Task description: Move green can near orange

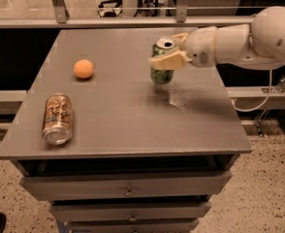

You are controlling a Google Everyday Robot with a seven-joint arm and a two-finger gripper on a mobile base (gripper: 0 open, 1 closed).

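The green can (161, 75) is upright, silver top showing, and hangs a little above the grey table (128, 115), right of its middle. My gripper (169, 50) reaches in from the right on a white arm and is shut on the green can, one pale finger across its front. The orange (83, 69) rests on the table to the left, well apart from the can.
A copper-brown can (57, 119) lies on its side near the table's front left. The table tops a drawer cabinet (128, 191). A rail (118, 21) runs behind the table's back edge. A cable (259, 101) hangs at the right.
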